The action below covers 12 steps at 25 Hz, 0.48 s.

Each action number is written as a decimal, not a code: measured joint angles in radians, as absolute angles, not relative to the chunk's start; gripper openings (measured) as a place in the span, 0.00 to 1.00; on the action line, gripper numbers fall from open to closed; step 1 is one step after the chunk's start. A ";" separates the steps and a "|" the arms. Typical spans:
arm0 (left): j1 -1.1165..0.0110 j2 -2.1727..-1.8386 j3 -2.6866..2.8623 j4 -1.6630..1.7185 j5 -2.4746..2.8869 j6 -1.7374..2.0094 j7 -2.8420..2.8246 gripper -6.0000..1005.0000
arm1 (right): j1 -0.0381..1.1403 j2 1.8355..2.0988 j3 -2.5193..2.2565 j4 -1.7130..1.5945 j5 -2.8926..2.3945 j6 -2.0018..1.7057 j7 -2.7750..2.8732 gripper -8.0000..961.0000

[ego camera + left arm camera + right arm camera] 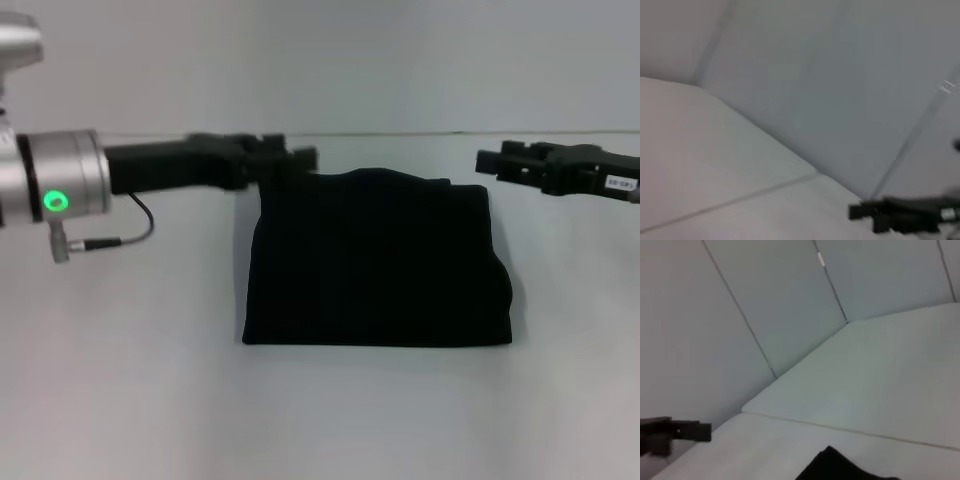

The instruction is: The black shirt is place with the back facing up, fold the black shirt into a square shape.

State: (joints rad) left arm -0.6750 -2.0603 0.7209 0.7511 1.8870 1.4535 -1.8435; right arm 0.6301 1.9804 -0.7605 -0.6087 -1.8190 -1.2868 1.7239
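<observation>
A: The black shirt [375,262], soft plain cloth, lies folded into a near-square on the pale grey surface [150,400].

B: And the grippers?

A: Left gripper [300,160] at its far left corner, right gripper [492,162] just off its far right corner. Whether either's jaws are parted, I cannot tell.

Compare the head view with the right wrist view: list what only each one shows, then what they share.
Only the head view shows the whole black shirt folded into a near-square block, the right gripper clear of the shirt's far right corner, and the left arm's green light. Only the right wrist view shows the wall panels behind the table. Both show the table, part of the shirt, and the left gripper by the shirt's far left corner.
</observation>
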 joint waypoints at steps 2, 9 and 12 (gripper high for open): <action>-0.674 -2.071 0.770 0.747 1.890 1.453 -1.806 0.44 | 0.645 1.984 -0.761 -0.619 -1.860 -1.290 1.724 0.65; -0.675 -2.098 0.887 0.738 1.906 1.354 -1.795 0.85 | 0.708 2.010 -0.761 -0.631 -2.035 -1.289 1.732 0.67; -0.679 -2.100 0.915 0.730 1.909 1.339 -1.794 0.96 | 0.719 2.025 -0.761 -0.629 -2.071 -1.261 1.737 0.72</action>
